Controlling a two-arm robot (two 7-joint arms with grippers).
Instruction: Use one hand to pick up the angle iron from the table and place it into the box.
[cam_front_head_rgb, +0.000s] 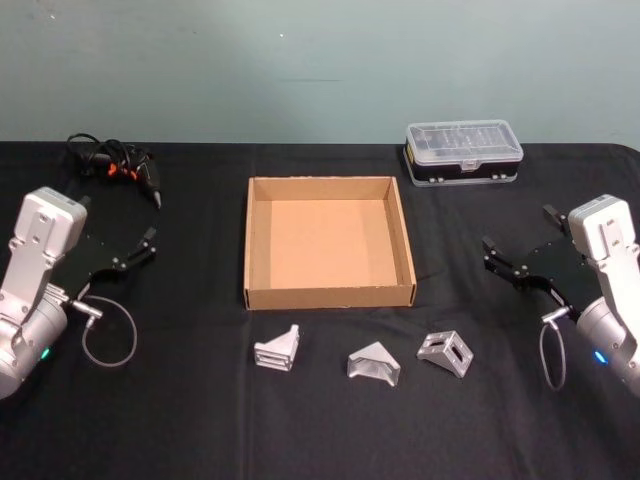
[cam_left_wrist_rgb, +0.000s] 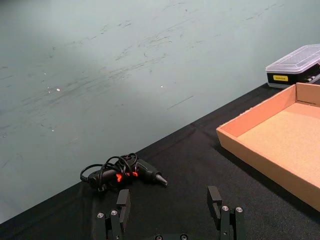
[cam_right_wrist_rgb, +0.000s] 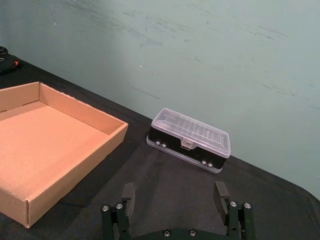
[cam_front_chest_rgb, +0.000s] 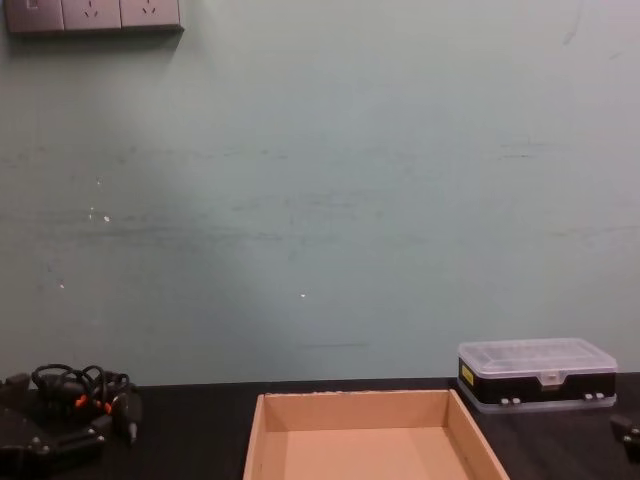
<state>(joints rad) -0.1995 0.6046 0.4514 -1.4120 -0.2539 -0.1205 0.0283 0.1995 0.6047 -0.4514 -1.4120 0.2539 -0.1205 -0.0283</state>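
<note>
**Presently: both grippers apart from the work, three irons loose on the table**

- Table (cam_front_head_rgb: 200, 430): matte black, bearing all the items below.
- Box (cam_front_head_rgb: 330, 296): tan cardboard, no lid, low walls, at mid-table. Nothing lies in it.
- Irons: three grey metal brackets in a row on the table, just in front of the box's near wall, none touching it or each other. Left iron (cam_front_head_rgb: 277, 349) is below the box's left half. Middle iron (cam_front_head_rgb: 374, 365) is below its right half. Right iron (cam_front_head_rgb: 445, 352) is just past its right corner.
- Left gripper (cam_left_wrist_rgb: 169, 196): at the table's left side, well apart from the irons. The silver-grey forearm rises from the head view's lower left corner, and the wrist aims the gripper forward and inward. Fingers (cam_left_wrist_rgb: 123, 201) are spread wide, holding nothing.
- Right gripper (cam_right_wrist_rgb: 175, 190): mirrored at the table's right side, also pointing forward and inward. Fingers (cam_right_wrist_rgb: 221, 193) are spread wide, holding nothing.
- Case (cam_front_head_rgb: 463, 152): black with a clear lid, at the far edge, behind the box's right corner.
- Glue gun with coiled cord: black with orange marks, at far left.
</note>
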